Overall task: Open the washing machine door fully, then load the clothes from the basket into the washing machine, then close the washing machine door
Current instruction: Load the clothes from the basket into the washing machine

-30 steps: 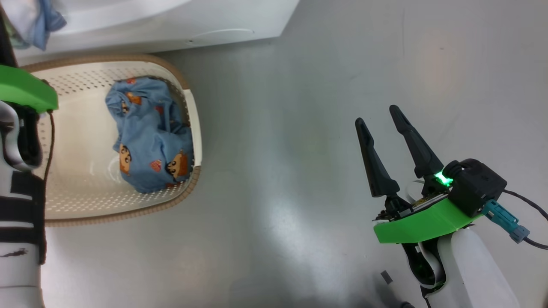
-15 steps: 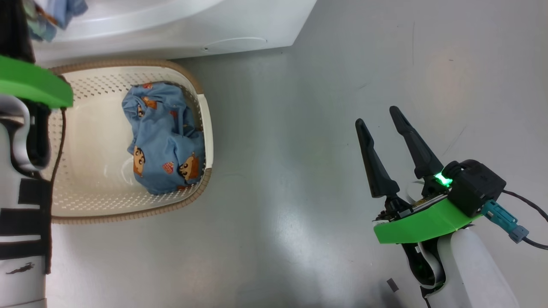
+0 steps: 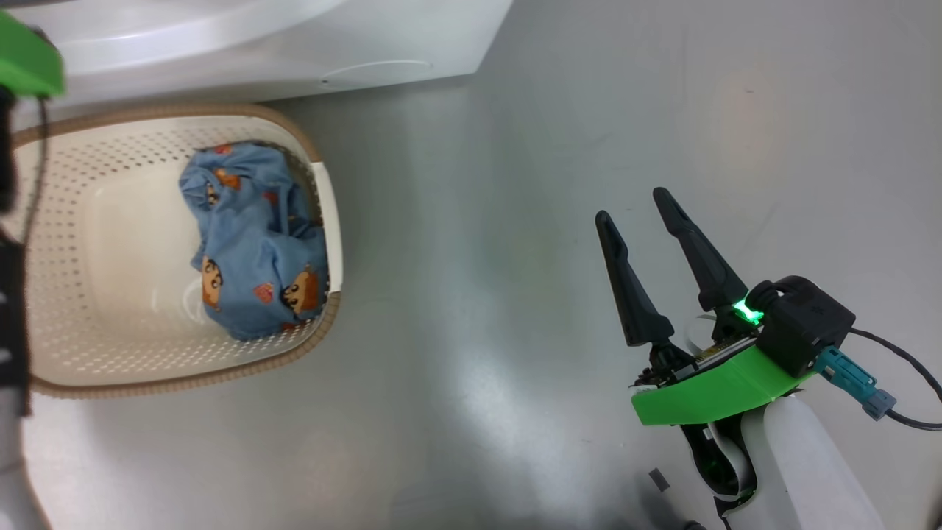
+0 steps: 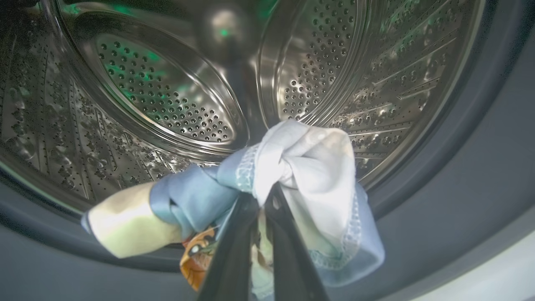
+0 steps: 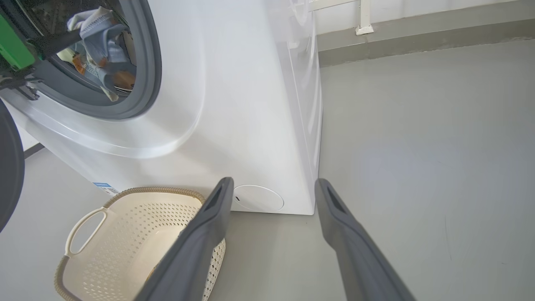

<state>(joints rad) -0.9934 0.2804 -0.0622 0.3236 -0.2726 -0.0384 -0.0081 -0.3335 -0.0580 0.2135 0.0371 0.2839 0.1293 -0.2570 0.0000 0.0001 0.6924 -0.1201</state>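
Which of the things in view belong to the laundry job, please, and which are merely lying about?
Job: washing machine, basket, blue garment inside it, cloth bundle shut in the left gripper.
Lying about: small dark scrap on the floor, white wall bracket.

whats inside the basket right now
One crumpled light blue garment with cartoon faces lies against the basket wall on the robot's right, with bare smooth floor showing beside it. Whether anything lies under the garment cannot be seen, since it covers that spot.
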